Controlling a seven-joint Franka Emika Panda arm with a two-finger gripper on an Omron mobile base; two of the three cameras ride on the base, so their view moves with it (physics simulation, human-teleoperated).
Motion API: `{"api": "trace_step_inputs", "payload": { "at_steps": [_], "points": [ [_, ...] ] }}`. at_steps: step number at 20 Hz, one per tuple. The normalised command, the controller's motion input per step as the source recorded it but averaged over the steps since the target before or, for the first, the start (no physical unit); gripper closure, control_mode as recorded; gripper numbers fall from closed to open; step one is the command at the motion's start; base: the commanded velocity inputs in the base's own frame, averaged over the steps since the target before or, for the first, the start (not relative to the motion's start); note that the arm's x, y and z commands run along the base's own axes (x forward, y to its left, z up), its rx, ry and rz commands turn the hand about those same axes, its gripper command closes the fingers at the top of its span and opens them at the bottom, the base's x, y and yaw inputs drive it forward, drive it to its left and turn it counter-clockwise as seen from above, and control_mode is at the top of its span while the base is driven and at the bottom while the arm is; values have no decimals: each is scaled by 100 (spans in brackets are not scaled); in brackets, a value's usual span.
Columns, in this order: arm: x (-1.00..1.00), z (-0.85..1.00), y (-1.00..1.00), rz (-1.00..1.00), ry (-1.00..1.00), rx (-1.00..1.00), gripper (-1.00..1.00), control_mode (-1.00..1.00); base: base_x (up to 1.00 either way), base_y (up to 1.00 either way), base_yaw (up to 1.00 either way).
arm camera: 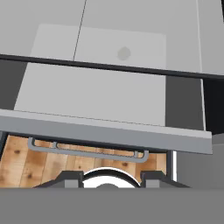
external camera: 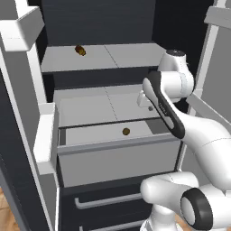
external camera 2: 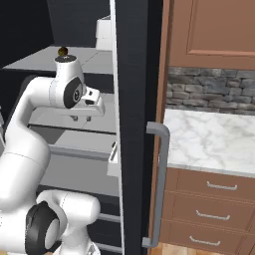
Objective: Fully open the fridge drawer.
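The fridge drawer [external camera: 118, 159] sits at the centre of the left base view, pulled partway out beneath a grey shelf plate [external camera: 106, 106], a small brown item [external camera: 126, 131] lying on its floor. Another brown item [external camera: 80, 50] rests on the upper shelf [external camera: 131, 56] at upper left. Below are dark drawers with grey bar handles [external camera: 106, 200]. The gripper [arm camera: 111, 177] hangs above the drawer's front lip [arm camera: 105, 129], fingertips spread apart and holding nothing. Right base view: fridge door handle [external camera 2: 160, 184] at centre, marble counter [external camera 2: 214, 139], stone backsplash [external camera 2: 214, 89] and wooden cabinets [external camera 2: 211, 30] to the right.
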Motion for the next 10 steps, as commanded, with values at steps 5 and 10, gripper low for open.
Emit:
{"api": "trace_step_inputs", "payload": {
  "at_steps": [5, 10],
  "points": [
    [-16, 0, 0, 0, -2, 0, -100, -100, 0, 0, 0],
    [-6, 0, 12, 0, -4, 0, -100, 100, -7, 21, 0]
  ]
}}
